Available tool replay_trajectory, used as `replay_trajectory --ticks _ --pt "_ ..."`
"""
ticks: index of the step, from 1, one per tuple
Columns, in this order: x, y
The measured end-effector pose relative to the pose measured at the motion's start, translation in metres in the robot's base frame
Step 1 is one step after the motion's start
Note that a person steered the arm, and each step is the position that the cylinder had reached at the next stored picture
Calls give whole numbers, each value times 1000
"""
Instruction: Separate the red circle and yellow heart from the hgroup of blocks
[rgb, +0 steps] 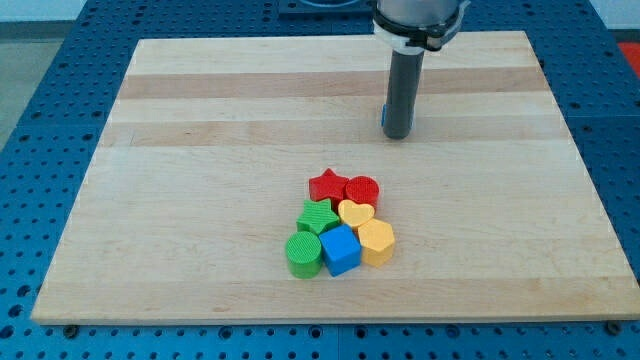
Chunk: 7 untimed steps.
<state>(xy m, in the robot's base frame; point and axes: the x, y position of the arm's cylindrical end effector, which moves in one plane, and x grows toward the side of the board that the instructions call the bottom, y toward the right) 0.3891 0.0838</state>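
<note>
**One cluster near, one block far**

On the board (200, 150), seven blocks touch in three rows. Far row: red star (327, 184) left, red circle (362, 190) right. Middle row: green star (318, 215) left, yellow heart (356, 213) right. Near row, left to right: green circle (303, 253), blue cube (340, 249), second yellow block (376, 241). My tip (398, 135) stands well beyond them, a blue block (383, 118) just left of it.

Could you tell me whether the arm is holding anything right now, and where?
Nothing is held: my tip stands apart, toward the view's top from the red circle.
</note>
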Motion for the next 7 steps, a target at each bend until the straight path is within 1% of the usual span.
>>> replay_trajectory --ticks 1,2,4,5,7 --pt "15 12" --pt "41 19" --pt "103 19" --pt "137 13" --pt "195 -35"
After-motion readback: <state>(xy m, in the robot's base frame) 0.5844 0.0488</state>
